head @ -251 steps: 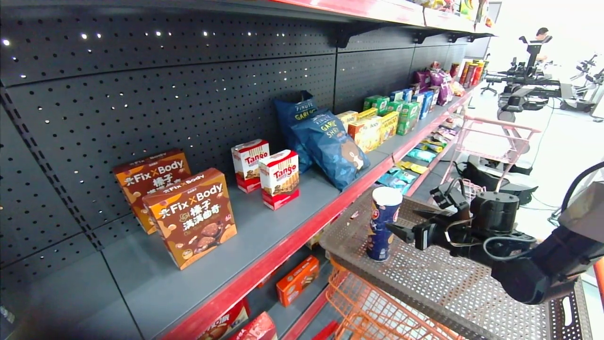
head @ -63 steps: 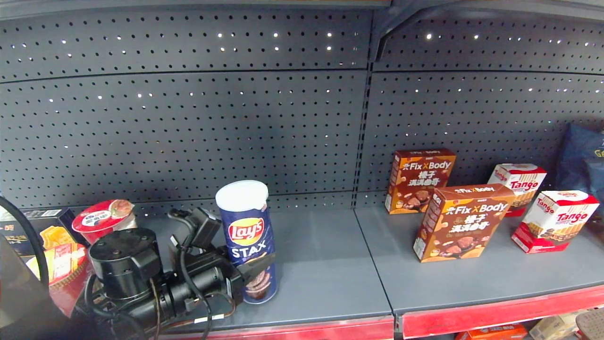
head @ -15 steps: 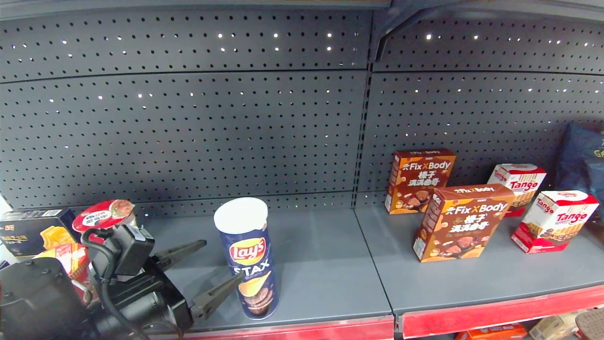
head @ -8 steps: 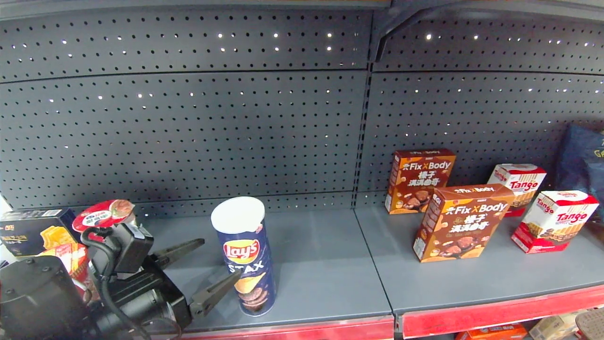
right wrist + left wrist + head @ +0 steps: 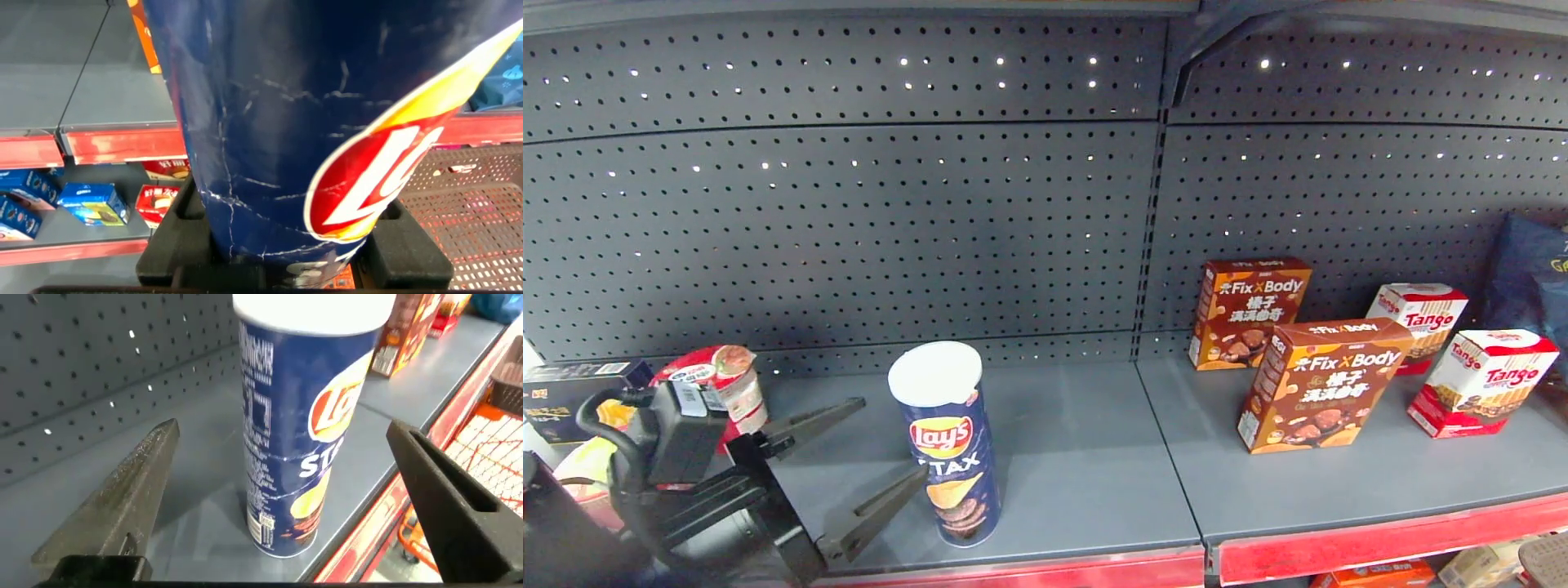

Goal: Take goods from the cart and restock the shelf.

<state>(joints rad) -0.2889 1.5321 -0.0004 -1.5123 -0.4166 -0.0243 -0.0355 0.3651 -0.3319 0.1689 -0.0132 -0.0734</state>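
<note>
The left gripper (image 5: 892,437) has its jaws spread wide on either side of a chip can (image 5: 952,457), touching it on neither side as far as the wrist view shows. The can stands upright on its own near the front edge of the shelf (image 5: 1078,457), so this item looks placed, and the wide jaws give room to pull away without knocking it over.

The right gripper (image 5: 286,245) seems clamped on a second chip can (image 5: 270,122), held in the air in front of the lower shelves and next to the cart (image 5: 474,220). It is probably held ready as the next thing to stock.

That makes two cans, one shelved and one in hand. Further right on the shelf are two brown boxes (image 5: 1248,310) (image 5: 1319,384), one behind the other. Then come two red-and-white boxes (image 5: 1417,318) (image 5: 1482,380) and two blue bags (image 5: 1527,269). Behind the left arm sit two noodle cups (image 5: 723,384) and one dark box (image 5: 572,384). The open stretch between the can and the brown boxes could take more stock.
</note>
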